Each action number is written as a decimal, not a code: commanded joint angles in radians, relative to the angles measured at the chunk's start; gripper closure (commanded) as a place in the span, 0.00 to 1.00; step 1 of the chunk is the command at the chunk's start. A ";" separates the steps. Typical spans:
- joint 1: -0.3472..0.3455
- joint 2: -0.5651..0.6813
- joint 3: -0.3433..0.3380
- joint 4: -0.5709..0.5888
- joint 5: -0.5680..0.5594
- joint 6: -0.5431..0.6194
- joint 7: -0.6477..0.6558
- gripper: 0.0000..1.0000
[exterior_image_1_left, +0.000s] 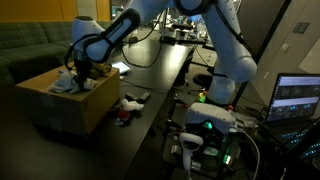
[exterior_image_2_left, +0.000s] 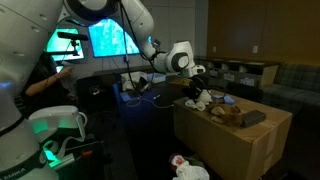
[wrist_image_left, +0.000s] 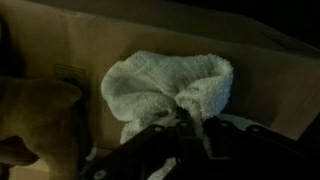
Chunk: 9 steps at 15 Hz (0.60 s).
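Note:
My gripper (wrist_image_left: 188, 128) is closing on a bunched white towel (wrist_image_left: 165, 85), which lies on the top of a cardboard box (wrist_image_left: 270, 70). In both exterior views the gripper (exterior_image_1_left: 84, 68) (exterior_image_2_left: 199, 90) sits over the closed cardboard box (exterior_image_1_left: 70, 100) (exterior_image_2_left: 235, 140), at its top, with the white cloth (exterior_image_1_left: 66, 83) (exterior_image_2_left: 197, 100) just below the fingers. A brown soft object (wrist_image_left: 35, 125) lies at the left in the wrist view, beside the towel.
The box stands on a dark table with small items (exterior_image_1_left: 128, 105) next to it. A white and red object (exterior_image_2_left: 185, 165) lies on the table. Monitors (exterior_image_2_left: 110, 38) and a laptop (exterior_image_1_left: 297, 95) glow nearby. A person (exterior_image_2_left: 45, 75) sits by the screens. A couch (exterior_image_1_left: 30, 50) is behind.

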 joint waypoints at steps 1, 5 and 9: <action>-0.068 -0.053 0.095 -0.039 0.080 -0.047 -0.144 0.98; -0.114 -0.146 0.161 -0.107 0.139 -0.085 -0.270 0.96; -0.094 -0.253 0.131 -0.171 0.111 -0.079 -0.249 0.96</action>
